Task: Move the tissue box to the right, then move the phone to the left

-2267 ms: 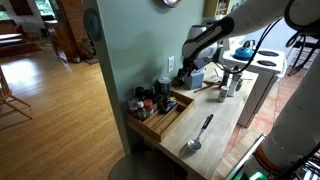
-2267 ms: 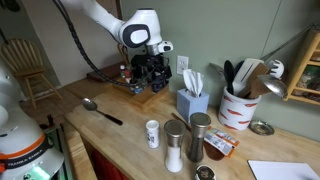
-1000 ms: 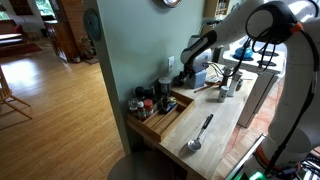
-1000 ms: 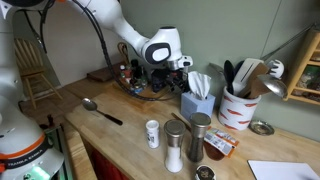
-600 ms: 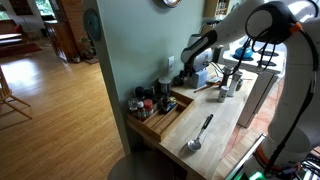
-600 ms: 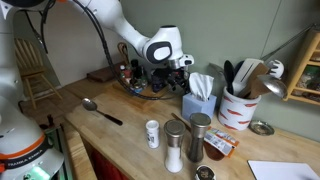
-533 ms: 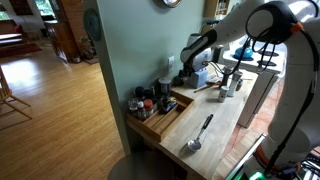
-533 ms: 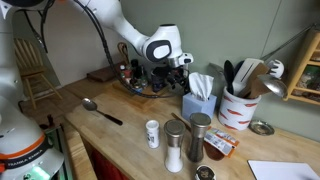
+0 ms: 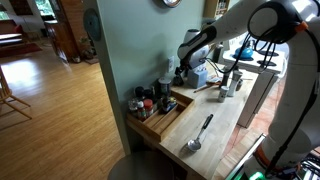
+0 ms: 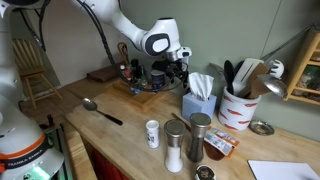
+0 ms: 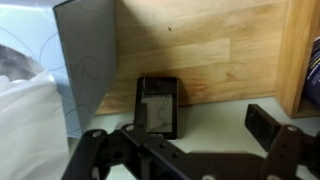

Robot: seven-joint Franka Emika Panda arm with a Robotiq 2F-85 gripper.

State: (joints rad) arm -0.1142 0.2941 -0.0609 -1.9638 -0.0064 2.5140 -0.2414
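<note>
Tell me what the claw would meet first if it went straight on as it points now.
Probably the phone, leaning upright against the wall just ahead of the open claw; depth is unclear.

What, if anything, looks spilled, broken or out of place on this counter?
Nothing stands out. The tissue box stands upright with the phone beside it, and a spoon lies loose on the counter; no spills.

This is a kitchen in a home. A wooden counter (image 10: 125, 135) holds a big spoon (image 10: 103, 112), shakers (image 10: 175, 145) near its front edge, and a pot of cooking tools (image 10: 238, 108) (by the wall). A wood floor (image 9: 50, 110) and a chair (image 10: 25, 65) show in the room beside it.
</note>
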